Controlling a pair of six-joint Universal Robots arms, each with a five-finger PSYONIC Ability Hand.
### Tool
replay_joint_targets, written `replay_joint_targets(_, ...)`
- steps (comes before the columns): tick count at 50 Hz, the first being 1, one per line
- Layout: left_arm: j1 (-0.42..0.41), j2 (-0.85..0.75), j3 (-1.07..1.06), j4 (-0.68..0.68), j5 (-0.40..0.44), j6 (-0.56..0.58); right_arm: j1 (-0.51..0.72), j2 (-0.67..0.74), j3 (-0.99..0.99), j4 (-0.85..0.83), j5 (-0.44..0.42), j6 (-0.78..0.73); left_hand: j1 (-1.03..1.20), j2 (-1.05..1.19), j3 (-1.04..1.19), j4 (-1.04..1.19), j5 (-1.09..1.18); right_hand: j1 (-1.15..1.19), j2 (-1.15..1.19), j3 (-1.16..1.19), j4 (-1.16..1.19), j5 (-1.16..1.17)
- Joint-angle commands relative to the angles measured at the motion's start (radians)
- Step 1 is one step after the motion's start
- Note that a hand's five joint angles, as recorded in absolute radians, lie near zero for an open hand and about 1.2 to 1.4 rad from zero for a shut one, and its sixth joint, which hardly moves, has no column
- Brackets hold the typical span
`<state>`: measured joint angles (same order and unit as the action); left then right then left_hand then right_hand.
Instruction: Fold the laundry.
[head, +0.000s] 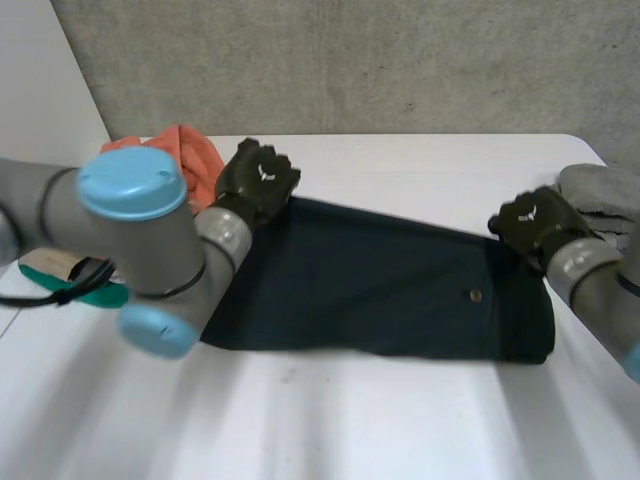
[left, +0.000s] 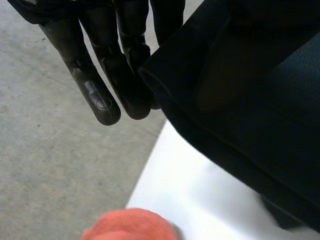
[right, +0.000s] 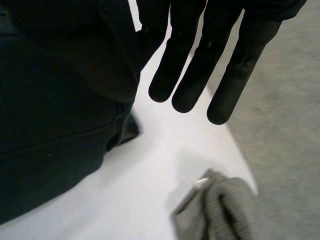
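Observation:
A dark navy garment (head: 380, 285) is held up between my two hands, folded lengthwise, over the middle of the white table (head: 350, 420). My left hand (head: 256, 180) is at its far left corner. In the left wrist view the garment's edge (left: 250, 100) is raised against the straight fingers (left: 100, 95), pinched there with the thumb hidden behind the cloth. My right hand (head: 535, 222) is at the far right corner. In the right wrist view the cloth (right: 60, 125) rises beside its straight fingers (right: 190, 75) and covers one of them, held the same way.
An orange cloth (head: 185, 150) is bunched at the far left of the table, just beyond my left hand; its top (left: 130, 225) lies past the fingertips. A grey cloth (head: 605, 195) lies at the far right edge, close to my right hand. A green and white item (head: 95, 293) sits under my left arm.

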<state>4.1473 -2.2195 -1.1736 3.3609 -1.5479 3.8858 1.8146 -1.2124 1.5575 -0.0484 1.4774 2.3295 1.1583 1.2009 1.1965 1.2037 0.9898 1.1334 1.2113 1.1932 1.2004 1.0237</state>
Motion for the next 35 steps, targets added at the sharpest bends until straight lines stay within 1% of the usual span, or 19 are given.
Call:
replay_joint_targets(1, 0.020, -0.248, 0.293, 0.041, 0.015, 0.003, 0.040, 0.195, -0.154, -0.195, 0.043, 0.002, 0.238, 0.195, 0.200, 0.193, 0.232, 0.263, 0.185, 0.203, 0.196, 0.198)
replay_joint_targets(7, 0.022, -0.374, 0.426, 0.140, 0.008, 0.004, 0.051, 0.359, -0.295, -0.327, 0.046, 0.013, 0.238, 0.195, 0.200, 0.193, 0.232, 0.263, 0.185, 0.203, 0.196, 0.198)
replay_joint_targets(10, 0.024, -0.411, 0.466, 0.170, 0.002, 0.003, 0.054, 0.390, -0.315, -0.379, 0.043, 0.031, 0.238, 0.195, 0.200, 0.193, 0.232, 0.263, 0.185, 0.203, 0.196, 0.198)
replay_joint_targets(11, 0.024, -0.413, 0.466, 0.172, 0.003, 0.003, 0.054, 0.399, -0.321, -0.410, 0.044, 0.045, 0.081, 0.039, 0.043, 0.036, 0.075, -0.370, -0.448, -0.430, -0.437, -0.435)
replay_joint_targets(12, 0.022, -0.413, 0.465, 0.173, 0.003, 0.001, 0.054, 0.401, -0.321, -0.418, 0.050, 0.050, -0.246, -0.288, -0.284, -0.291, -0.252, -0.707, -0.785, -0.767, -0.774, -0.772)
replay_joint_targets(13, 0.019, -0.411, 0.450, 0.173, 0.003, -0.003, 0.054, 0.401, -0.321, -0.422, 0.055, 0.056, -0.984, -1.026, -1.022, -1.029, -0.990, -0.952, -1.030, -1.012, -1.019, -1.017)
replay_joint_targets(14, 0.016, -0.411, 0.437, 0.178, 0.005, -0.003, 0.052, 0.395, -0.317, -0.424, 0.057, 0.063, -0.978, -1.020, -1.016, -1.023, -0.984, -0.959, -1.037, -1.019, -1.026, -1.024)
replay_joint_targets(15, 0.013, -0.410, 0.424, 0.180, 0.008, -0.005, 0.051, 0.384, -0.303, -0.421, 0.064, 0.082, -0.887, -0.930, -0.925, -0.932, -0.893, -0.959, -1.037, -1.019, -1.026, -1.024)
replay_joint_targets(16, 0.011, -0.408, 0.408, 0.183, 0.008, -0.006, 0.048, 0.373, -0.291, -0.416, 0.067, 0.094, -0.982, -1.025, -1.020, -1.027, -0.988, -0.959, -1.037, -1.019, -1.026, -1.024)
replay_joint_targets(18, 0.002, -0.382, 0.364, 0.199, 0.008, -0.011, 0.043, 0.343, -0.255, -0.397, 0.076, 0.123, -0.984, -1.026, -1.022, -1.029, -0.990, -0.959, -1.037, -1.019, -1.026, -1.024)
replay_joint_targets(22, -0.009, -0.293, 0.278, 0.226, 0.005, -0.017, 0.029, 0.186, -0.165, -0.248, 0.070, 0.198, -0.984, -1.026, -1.022, -1.029, -0.990, -0.959, -1.037, -1.019, -1.026, -1.024)
replay_joint_targets(23, -0.009, -0.278, 0.260, 0.229, 0.005, -0.023, 0.017, 0.125, -0.136, -0.163, 0.064, 0.233, -0.984, -1.026, -1.022, -1.029, -0.990, -0.959, -1.037, -1.019, -1.026, -1.024)
replay_joint_targets(25, -0.010, -0.237, 0.211, 0.232, 0.005, -0.045, 0.006, 0.080, -0.114, -0.084, 0.057, 0.278, -0.984, -1.026, -1.022, -1.029, -0.990, -0.959, -1.037, -1.019, -1.026, -1.024)
replay_joint_targets(28, -0.012, -0.203, 0.167, 0.230, 0.003, -0.075, -0.014, 0.068, -0.085, 0.065, 0.021, 0.362, -0.984, -1.026, -1.022, -1.029, -0.990, -0.959, -1.037, -1.019, -1.026, -1.024)
replay_joint_targets(31, -0.010, -0.164, 0.112, 0.229, 0.002, -0.112, -0.027, 0.068, -0.051, 0.143, -0.021, 0.399, -0.984, -1.026, -1.022, -1.029, -0.990, -0.943, -1.021, -1.003, -1.010, -1.008)
replay_joint_targets(33, -0.010, -0.149, 0.078, 0.226, 0.002, -0.131, -0.037, 0.068, -0.036, 0.140, -0.046, 0.401, -0.984, -1.026, -1.022, -1.029, -0.990, -0.917, -0.994, -0.976, -0.983, -0.981)
replay_joint_targets(35, -0.013, -0.141, 0.060, 0.226, 0.002, -0.135, -0.054, 0.077, -0.019, 0.119, -0.081, 0.402, -0.984, -1.026, -1.022, -1.029, -0.990, -0.837, -0.915, -0.897, -0.904, -0.902)
